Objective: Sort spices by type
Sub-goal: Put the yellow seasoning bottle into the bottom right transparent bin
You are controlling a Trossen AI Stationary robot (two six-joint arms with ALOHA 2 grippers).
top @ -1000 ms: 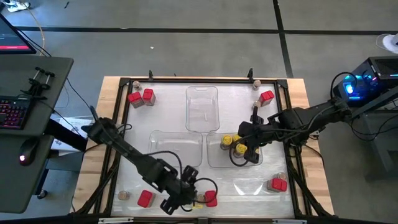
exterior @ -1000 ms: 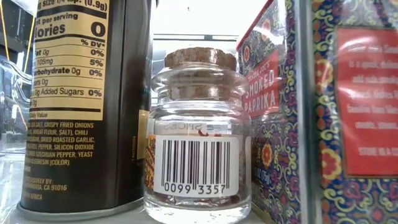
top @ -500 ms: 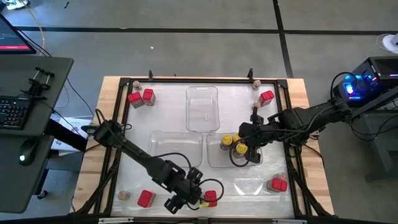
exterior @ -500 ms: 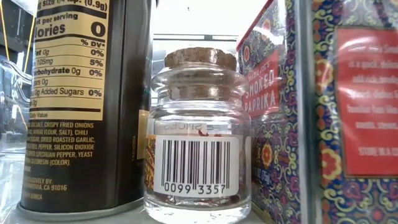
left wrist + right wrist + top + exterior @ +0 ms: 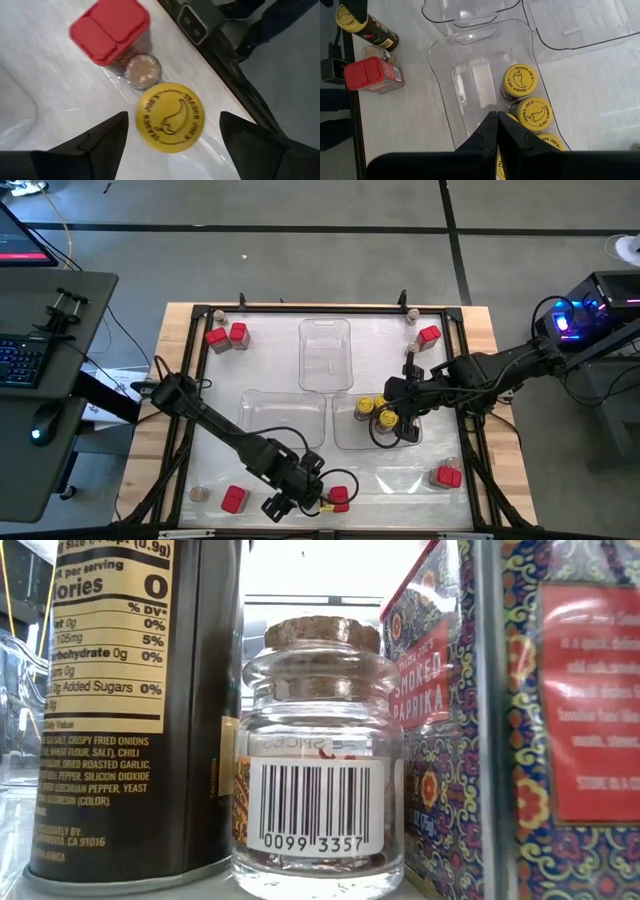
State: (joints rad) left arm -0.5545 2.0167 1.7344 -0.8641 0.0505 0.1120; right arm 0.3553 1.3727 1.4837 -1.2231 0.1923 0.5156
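Near the table's front edge, left of centre, the left gripper [image 5: 300,502] hovered with fingers spread wide, holding nothing. Yellow jar [image 5: 170,117] sat upright directly between the fingers: round gold lid, chili print. Touching it beyond, a cork jar [image 5: 142,71], then a red box [image 5: 109,29]. Left arm clearly nearer. Farther right, the right gripper [image 5: 498,131] stood pinched to a narrow line over the tray [image 5: 442,75] holding other yellow jars [image 5: 520,80].
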